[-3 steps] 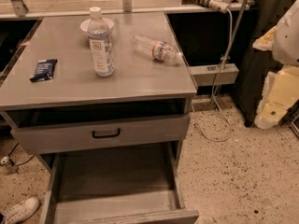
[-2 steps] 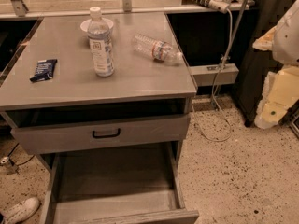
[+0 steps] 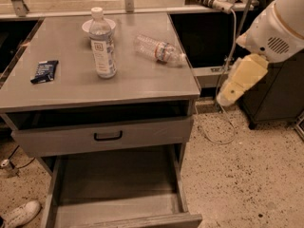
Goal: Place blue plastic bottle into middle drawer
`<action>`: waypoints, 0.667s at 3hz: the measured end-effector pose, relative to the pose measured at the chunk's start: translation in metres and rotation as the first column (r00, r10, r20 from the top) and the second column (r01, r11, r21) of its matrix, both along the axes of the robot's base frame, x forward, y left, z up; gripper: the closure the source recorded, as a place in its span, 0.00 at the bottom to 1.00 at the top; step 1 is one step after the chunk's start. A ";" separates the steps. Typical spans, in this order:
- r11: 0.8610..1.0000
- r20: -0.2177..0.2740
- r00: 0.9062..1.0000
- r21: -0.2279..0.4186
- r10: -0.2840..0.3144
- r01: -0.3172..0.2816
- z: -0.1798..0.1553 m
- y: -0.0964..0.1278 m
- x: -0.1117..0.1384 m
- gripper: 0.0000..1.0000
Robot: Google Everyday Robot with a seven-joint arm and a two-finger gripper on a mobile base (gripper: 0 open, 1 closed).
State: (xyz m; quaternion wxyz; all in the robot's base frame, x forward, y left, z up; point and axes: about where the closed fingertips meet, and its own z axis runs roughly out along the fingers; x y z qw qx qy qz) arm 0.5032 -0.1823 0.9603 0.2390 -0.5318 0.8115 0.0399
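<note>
The blue plastic bottle, clear with a white cap and a white label with blue print, stands upright on the grey cabinet top, left of centre. The middle drawer is pulled far out at the bottom of the cabinet, and only its bare grey floor and sides show. My gripper hangs at the end of the white and cream arm, off the cabinet's right side, well apart from the bottle and holding nothing that I can see.
A clear ribbed bottle with a red-blue band lies on its side on the top, right of centre. A white bowl sits behind the upright bottle. A dark blue packet lies at the left. The shallower drawer with a black handle is slightly open above. A cable hangs to the right.
My arm and gripper have moved left, closer to the cabinet's right side. The bottles and drawers have not moved.
</note>
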 end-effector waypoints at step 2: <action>0.986 0.044 0.999 0.164 -0.030 0.023 0.003 0.024 0.045 0.00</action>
